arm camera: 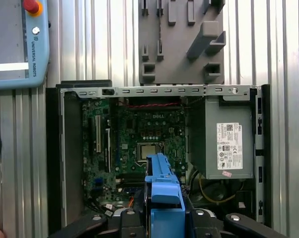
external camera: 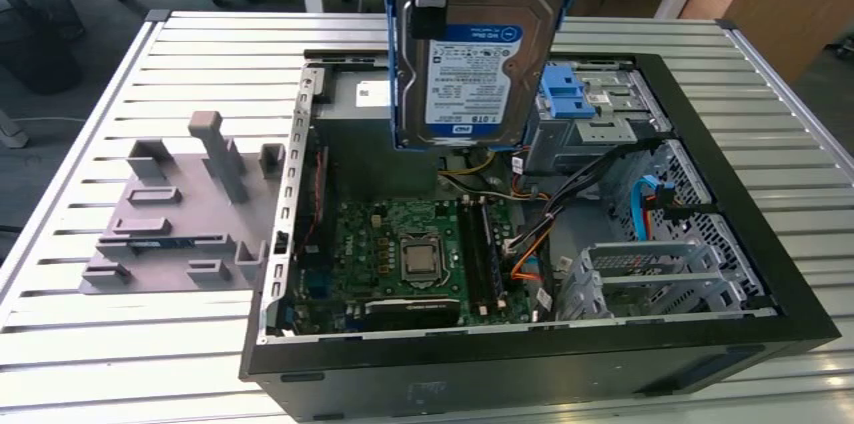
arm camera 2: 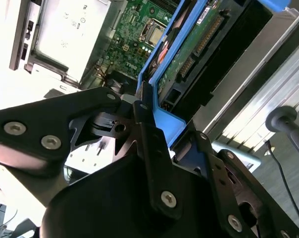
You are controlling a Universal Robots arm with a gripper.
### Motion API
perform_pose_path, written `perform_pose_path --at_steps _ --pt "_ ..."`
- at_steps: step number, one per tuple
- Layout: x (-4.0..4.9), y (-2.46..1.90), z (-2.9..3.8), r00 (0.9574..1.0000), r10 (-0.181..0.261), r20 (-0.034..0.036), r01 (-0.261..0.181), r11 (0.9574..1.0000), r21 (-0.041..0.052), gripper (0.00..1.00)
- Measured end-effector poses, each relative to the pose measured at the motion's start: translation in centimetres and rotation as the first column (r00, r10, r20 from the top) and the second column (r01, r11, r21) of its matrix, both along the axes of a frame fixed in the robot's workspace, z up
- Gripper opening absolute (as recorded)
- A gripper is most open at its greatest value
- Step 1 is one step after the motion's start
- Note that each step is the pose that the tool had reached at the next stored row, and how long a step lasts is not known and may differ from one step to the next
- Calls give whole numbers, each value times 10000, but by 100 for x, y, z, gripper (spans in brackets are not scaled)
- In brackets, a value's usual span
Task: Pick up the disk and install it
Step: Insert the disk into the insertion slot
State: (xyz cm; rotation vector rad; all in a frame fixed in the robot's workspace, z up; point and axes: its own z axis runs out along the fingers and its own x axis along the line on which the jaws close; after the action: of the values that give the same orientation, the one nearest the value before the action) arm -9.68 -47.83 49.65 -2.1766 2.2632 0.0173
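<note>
The disk (external camera: 481, 74), a silver hard drive with a white-and-blue label in a thin blue bracket, hangs upright in the air above the back of the open computer case (external camera: 747, 274). My gripper (external camera: 434, 14) is shut on its upper end, one black finger lying across the labelled face. In the second wrist view the black fingers (arm camera 2: 144, 111) pinch the blue bracket (arm camera 2: 164, 121), and the drive's green circuit side (arm camera 2: 199, 39) shows beyond. In the first wrist view the bracket's blue end (arm camera: 164, 191) sticks out over the motherboard (arm camera: 139, 139).
Inside the case are the grey power supply (arm camera: 224, 144), loose cables (external camera: 534, 244) and a drive bay with a blue latch (external camera: 567, 89). A grey parts fixture (external camera: 180, 209) lies on the slatted table at the exterior view's left. A teach pendant (arm camera: 16, 44) rests beside the case.
</note>
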Motion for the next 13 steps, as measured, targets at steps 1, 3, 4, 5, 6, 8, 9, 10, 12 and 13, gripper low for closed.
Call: perform_pose_path --at_steps 1,3,4,5,6,8,9,10,12,13 --pt "3 -5 -1 10000 -3 5 3 10000 12 36" --pt "24 -11 -7 10000 -18 10 18 10000 38 36" --pt "38 -13 -8 10000 -23 9 23 10000 43 36" --pt "57 -16 -11 10000 -26 9 26 10000 45 36" --pt "77 -21 -13 10000 -27 9 27 10000 45 36" --pt "108 -36 -17 10000 -31 7 31 10000 43 36" --pt "119 -47 -21 10000 -33 9 33 10000 44 36" --pt "127 -63 -24 10000 -36 9 35 10000 44 36" --pt "138 -102 -30 10000 -36 9 36 10000 44 36" --pt "142 -124 -34 10000 -37 9 37 10000 46 36"
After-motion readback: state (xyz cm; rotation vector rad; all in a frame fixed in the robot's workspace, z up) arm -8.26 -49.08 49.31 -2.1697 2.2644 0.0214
